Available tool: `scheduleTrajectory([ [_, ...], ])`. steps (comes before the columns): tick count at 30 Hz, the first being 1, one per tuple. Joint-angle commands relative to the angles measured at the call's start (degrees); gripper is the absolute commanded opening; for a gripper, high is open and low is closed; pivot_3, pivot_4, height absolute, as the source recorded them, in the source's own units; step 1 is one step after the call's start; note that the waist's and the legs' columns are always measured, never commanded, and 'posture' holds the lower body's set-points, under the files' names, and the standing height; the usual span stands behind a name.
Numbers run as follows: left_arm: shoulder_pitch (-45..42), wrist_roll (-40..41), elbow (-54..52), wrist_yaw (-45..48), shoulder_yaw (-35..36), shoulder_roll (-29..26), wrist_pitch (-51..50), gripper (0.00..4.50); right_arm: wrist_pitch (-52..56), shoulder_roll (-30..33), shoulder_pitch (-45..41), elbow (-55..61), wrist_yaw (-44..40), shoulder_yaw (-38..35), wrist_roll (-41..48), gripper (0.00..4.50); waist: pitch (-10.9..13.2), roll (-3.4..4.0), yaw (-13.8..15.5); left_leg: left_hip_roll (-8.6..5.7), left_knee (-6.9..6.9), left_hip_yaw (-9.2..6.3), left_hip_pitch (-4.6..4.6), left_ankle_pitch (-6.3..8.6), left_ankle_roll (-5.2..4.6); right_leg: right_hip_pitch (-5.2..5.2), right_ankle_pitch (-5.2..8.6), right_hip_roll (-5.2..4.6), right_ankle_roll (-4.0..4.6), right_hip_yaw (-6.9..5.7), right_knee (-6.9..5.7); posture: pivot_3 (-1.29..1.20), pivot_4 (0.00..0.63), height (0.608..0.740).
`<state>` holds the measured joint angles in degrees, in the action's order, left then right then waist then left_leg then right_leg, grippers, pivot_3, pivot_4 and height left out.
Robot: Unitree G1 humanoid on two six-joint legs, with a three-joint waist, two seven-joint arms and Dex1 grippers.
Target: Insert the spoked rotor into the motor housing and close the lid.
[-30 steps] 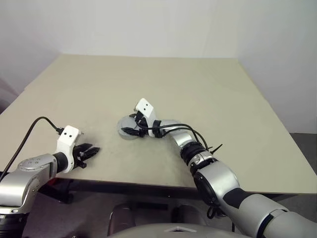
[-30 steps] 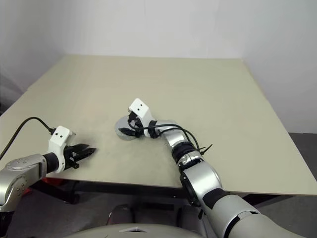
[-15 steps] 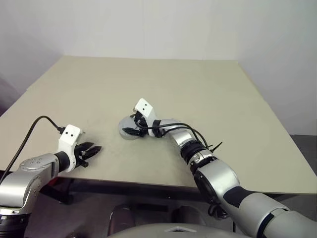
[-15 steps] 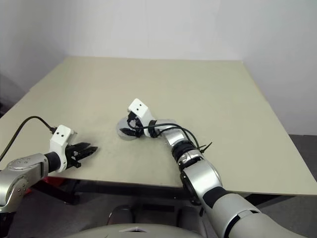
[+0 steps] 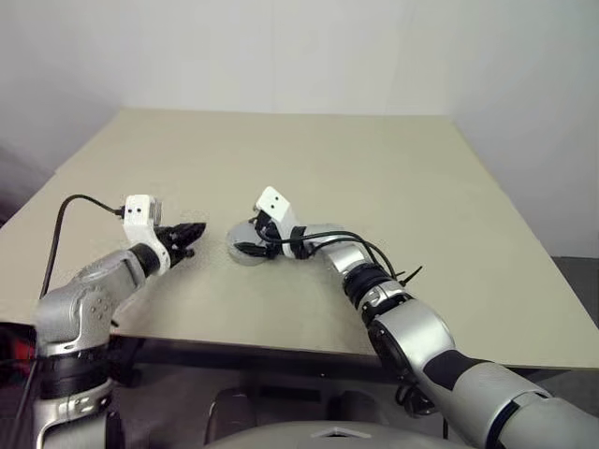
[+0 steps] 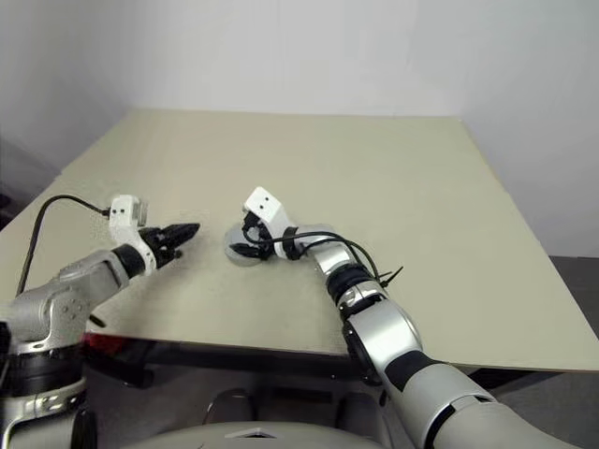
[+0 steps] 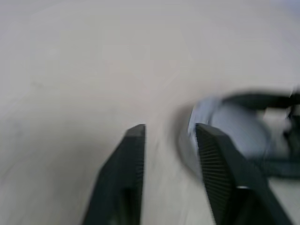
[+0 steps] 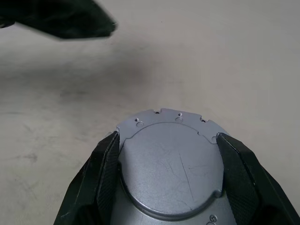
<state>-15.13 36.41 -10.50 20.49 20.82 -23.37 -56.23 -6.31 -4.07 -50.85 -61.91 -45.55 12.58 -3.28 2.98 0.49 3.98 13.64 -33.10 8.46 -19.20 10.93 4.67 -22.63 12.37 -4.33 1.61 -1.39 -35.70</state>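
Note:
The motor housing (image 8: 171, 173) lies flat near the table's middle as a round grey body (image 5: 241, 251). Its top is covered by a silver plate with a notched edge, the lid (image 8: 168, 154). No copper windings show, and the spoked rotor is hidden. My right gripper (image 5: 249, 245) reaches in from the right and is shut on the housing, one black finger (image 8: 105, 161) against each side of it. My left gripper (image 5: 193, 231) hovers just left of the housing and points at it. Its fingers (image 7: 133, 145) stand slightly apart with nothing between them.
The beige table (image 5: 393, 178) stretches bare behind and to the right of the housing. Its front edge (image 5: 281, 344) runs close below my arms. A black cable (image 5: 70, 210) loops off the left wrist.
My left arm has lifted and swung forward and right, from the front edge to just beside the housing, and its fingers have narrowed. The right gripper has kept its hold.

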Motion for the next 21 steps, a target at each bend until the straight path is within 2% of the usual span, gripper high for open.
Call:
scheduleTrajectory([
  [1,-4.2,1.6,3.3,-1.1,-0.1,2.1,-0.4,0.43,2.5,2.3,1.4,-3.5,0.9,2.0,-3.6,3.16,0.0,0.02,0.0,0.01,0.06,0.0,0.0,0.0,0.0,-0.02,0.0,0.01,0.0,-0.02,0.0,0.0,0.0,0.74],
  [2,-5.3,1.7,4.6,-1.1,-0.5,2.9,-0.6,0.08,2.5,2.2,1.4,-3.4,0.9,2.1,-3.6,3.16,0.0,0.06,0.0,0.02,0.1,0.0,0.0,0.0,0.0,-0.04,0.0,0.01,0.0,-0.02,-0.01,0.0,0.0,0.74],
  [3,-6.0,1.9,5.5,-1.1,-0.7,3.5,-0.8,0.03,2.4,2.2,1.4,-3.3,0.9,2.2,-3.5,3.16,0.0,0.07,0.0,0.02,0.15,0.0,0.0,0.0,0.0,-0.06,0.0,0.01,0.0,-0.03,-0.01,0.0,0.0,0.74],
  [9,-9.9,1.0,13.4,-1.9,-2.1,5.4,-2.0,0.03,2.0,2.4,1.3,-2.9,1.3,2.1,-3.3,3.16,0.0,0.09,0.0,0.01,0.28,0.0,0.0,0.0,0.0,-0.13,0.0,0.02,0.0,-0.05,0.02,0.0,0.0,0.74],
  [16,-11.8,-3.1,18.6,-4.2,-7.2,4.3,-7.1,0.03,1.8,2.6,0.9,-2.3,1.8,1.7,-3.0,3.16,0.0,0.19,0.1,0.0,0.39,0.0,0.0,0.0,0.0,-0.1,0.01,0.01,-0.01,-0.08,0.13,0.0,0.0,0.74],
  [21,-11.7,-0.8,19.2,-3.2,-4.8,4.2,-11.1,0.03,2.0,2.7,0.5,-1.5,2.0,1.3,-2.6,3.16,0.0,0.31,0.1,-0.03,0.45,0.01,0.0,0.0,0.0,-0.11,0.01,-0.02,-0.01,-0.07,0.2,0.0,0.0,0.74],
])
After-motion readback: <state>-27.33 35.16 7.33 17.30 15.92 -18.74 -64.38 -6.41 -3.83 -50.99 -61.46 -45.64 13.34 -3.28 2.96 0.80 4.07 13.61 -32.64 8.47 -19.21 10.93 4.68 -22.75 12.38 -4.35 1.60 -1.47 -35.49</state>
